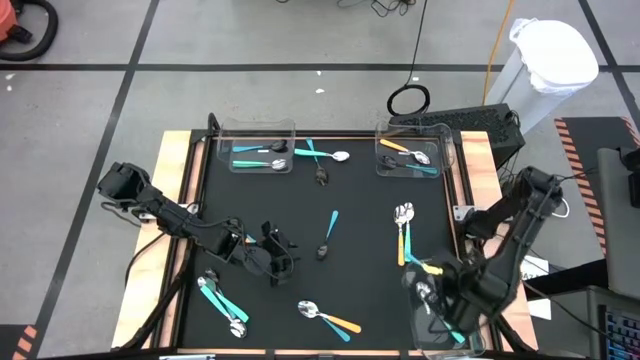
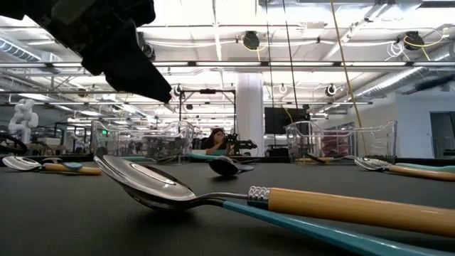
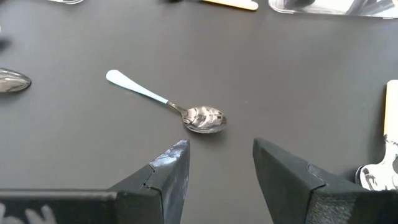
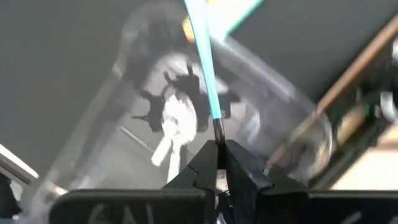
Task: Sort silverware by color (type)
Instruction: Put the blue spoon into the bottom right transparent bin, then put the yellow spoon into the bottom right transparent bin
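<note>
Spoons with teal, light-blue or orange-yellow handles lie scattered on the black mat. My left gripper (image 1: 272,256) (image 3: 221,163) is open and hovers near the mat's near-left part. It touches nothing; a silver spoon with a light-blue handle (image 3: 168,102) (image 1: 327,240) lies flat just beyond its fingertips. My right gripper (image 1: 430,288) (image 4: 217,158) is shut on a teal-handled utensil (image 4: 203,56) over the clear bin (image 1: 447,325) at the near right corner. That bin holds a silver piece (image 4: 176,121). My right gripper pinches the teal-handled utensil between its two fingers at the dark metal neck (image 4: 217,132), where the handle ends. The head is hidden between the fingers. The teal handle (image 4: 200,43) sticks out past the fingertips, lifted clear, over the clear bin.
Two clear bins stand at the far edge, one on the left (image 1: 262,147) and one on the right (image 1: 410,150), each with spoons inside. Loose spoons lie near left (image 1: 222,305), near middle (image 1: 327,317) (image 2: 234,195), right (image 1: 403,230) and far middle (image 1: 322,157).
</note>
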